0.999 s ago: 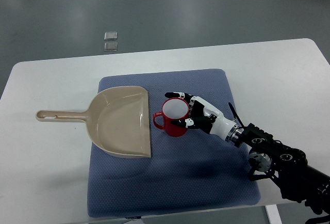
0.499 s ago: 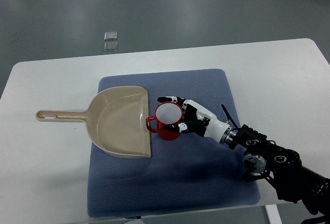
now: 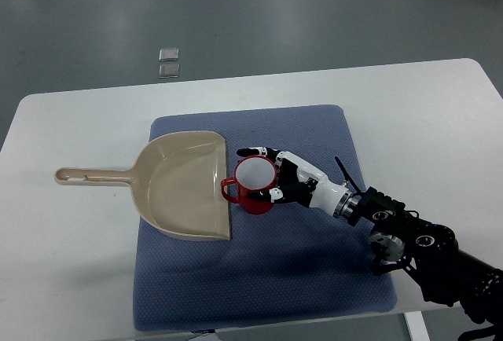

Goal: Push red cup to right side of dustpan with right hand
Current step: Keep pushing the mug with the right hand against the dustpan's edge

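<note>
A red cup (image 3: 253, 185) with a white inside stands upright on the blue mat (image 3: 314, 278), its handle touching the right edge of the beige dustpan (image 3: 185, 184). My right hand (image 3: 275, 174) comes in from the lower right and presses against the cup's right side, fingers curved around its rim and wall. The dustpan lies flat with its handle (image 3: 90, 176) pointing left. The left arm is out of view.
The mat lies on a white table (image 3: 71, 278). Two small grey squares (image 3: 168, 62) lie on the floor beyond the table's far edge.
My right hand has pushed the red cup left across the mat until its handle meets the dustpan's right edge. In the last half second it moved only slightly.
</note>
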Available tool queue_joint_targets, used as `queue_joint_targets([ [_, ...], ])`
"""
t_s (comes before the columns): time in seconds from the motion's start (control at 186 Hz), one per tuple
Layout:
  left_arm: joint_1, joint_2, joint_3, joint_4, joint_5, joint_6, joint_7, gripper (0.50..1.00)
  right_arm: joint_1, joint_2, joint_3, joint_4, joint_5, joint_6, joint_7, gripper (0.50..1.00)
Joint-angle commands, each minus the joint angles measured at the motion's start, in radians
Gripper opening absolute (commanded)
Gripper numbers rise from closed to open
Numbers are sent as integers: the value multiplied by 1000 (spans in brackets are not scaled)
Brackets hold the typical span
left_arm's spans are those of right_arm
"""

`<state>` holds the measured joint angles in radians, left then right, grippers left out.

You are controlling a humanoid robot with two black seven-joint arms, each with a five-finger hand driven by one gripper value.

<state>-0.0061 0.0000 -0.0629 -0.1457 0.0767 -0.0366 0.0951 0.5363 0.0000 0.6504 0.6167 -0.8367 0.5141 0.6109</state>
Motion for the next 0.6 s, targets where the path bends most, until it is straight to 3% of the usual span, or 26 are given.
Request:
queue_joint_targets([
  [0.0,0,0,0,0,0,0,0,1000,1,0,-2,0,-2,0,0,919],
  [0.596,0,0,0,0,0,0,0,1000,2,0,-17,29,-4,0,0,919],
])
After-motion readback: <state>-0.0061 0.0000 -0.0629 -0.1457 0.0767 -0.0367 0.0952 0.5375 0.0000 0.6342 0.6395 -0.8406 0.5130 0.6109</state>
